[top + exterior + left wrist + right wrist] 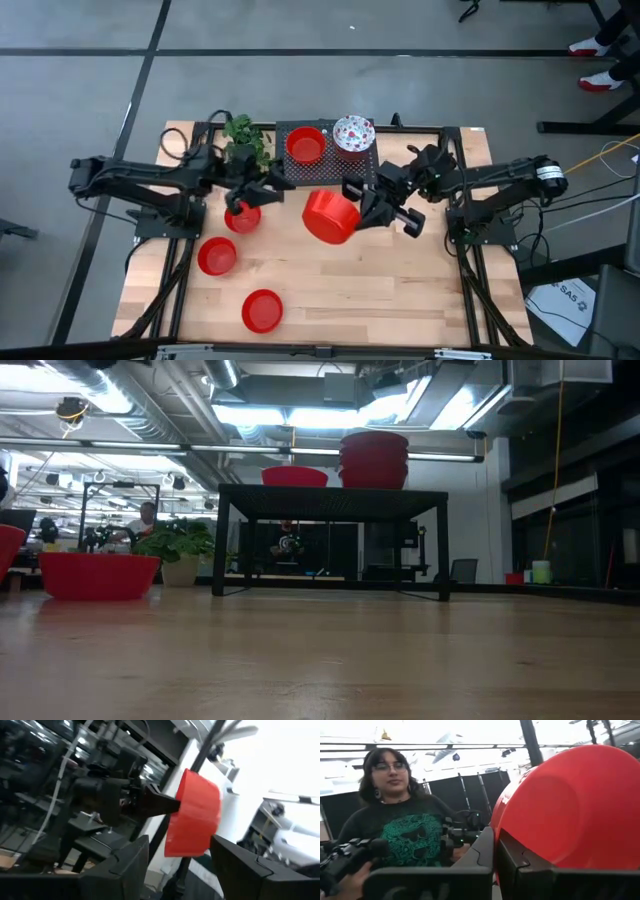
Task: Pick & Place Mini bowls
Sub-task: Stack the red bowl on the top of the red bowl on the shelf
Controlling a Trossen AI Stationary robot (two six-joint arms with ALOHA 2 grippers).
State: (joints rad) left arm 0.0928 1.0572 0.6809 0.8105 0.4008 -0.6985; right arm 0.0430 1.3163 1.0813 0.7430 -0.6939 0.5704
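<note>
Inspecting from the largest item down: the wooden table [340, 290] carries a black rack [330, 165] at its far edge, with the green plant [245, 140] just beside it on the left arm's side.

On the rack stand a red bowl [306, 146] and a white speckled bowl [353, 133]. The low view shows the speckled one's position as a stack with red bowls [374, 458] beneath it. Three further red bowls lie loose on the table on the left arm's side: one at [217, 256], one at [262, 310], and one partly under the left gripper [243, 216].

The right gripper [362, 208] is raised over the table's middle, in front of the rack, with its fingers pinching the rim of a tilted red bowl [331, 217]. The right wrist view confirms one finger inside the wall and one outside. The left wrist view sees the same held bowl [194, 815] side-on.

The left gripper [243, 200] is lifted over the near-rack bowl, with its fingers [125, 862] spread and nothing between them. Its height above that bowl is not clear from overhead.

Risks noted:
- The hold is a thin rim pinch on a glossy wall, and the bowl hangs tilted. A quick swing could probably rotate or slip it free.
- The rack stack is already tall. Setting another bowl on off-centre could topple it.
- The two grippers sit near each other, so crossing paths could bring contact.
- A person [400, 825] sits beyond the table, opposite the right arm.
</note>
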